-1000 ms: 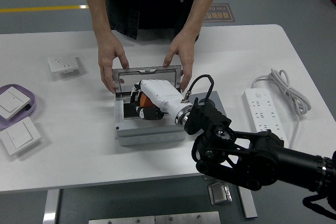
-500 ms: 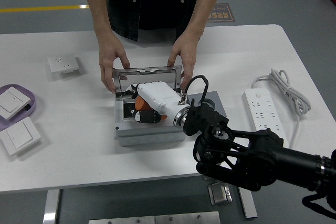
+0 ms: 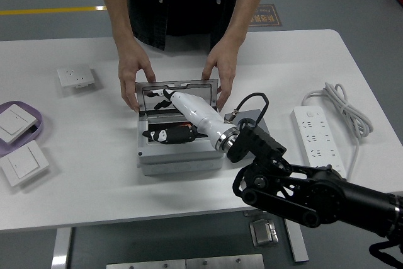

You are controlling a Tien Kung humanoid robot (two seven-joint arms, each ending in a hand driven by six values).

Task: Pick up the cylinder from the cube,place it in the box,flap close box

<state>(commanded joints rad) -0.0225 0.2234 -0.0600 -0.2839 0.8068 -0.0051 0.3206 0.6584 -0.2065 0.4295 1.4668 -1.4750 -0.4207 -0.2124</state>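
A grey box (image 3: 179,155) stands mid-table with its metal lid (image 3: 176,86) propped upright at the back. An orange cylinder (image 3: 179,134) lies inside the box. My right hand (image 3: 169,96), white with black fingertips, reaches into the box from the lower right, turned on edge. Its fingers (image 3: 165,93) stretch toward the lid's inner face, above the cylinder and not closed on it. A person at the far side rests one hand (image 3: 133,75) at the lid's left corner and the other hand (image 3: 218,72) at its right corner. My left arm is out of view.
A grey cube lies against the box's right side. A white power strip (image 3: 317,133) with its cord (image 3: 343,105) lies at the right. A wall socket (image 3: 75,78), a purple tray (image 3: 31,113) with a switch, and another switch (image 3: 24,163) lie at the left.
My right hand has opened, risen a little and stretched its fingers toward the lid. The cylinder now lies mostly hidden by my thumb in the box. The person's hands stay.
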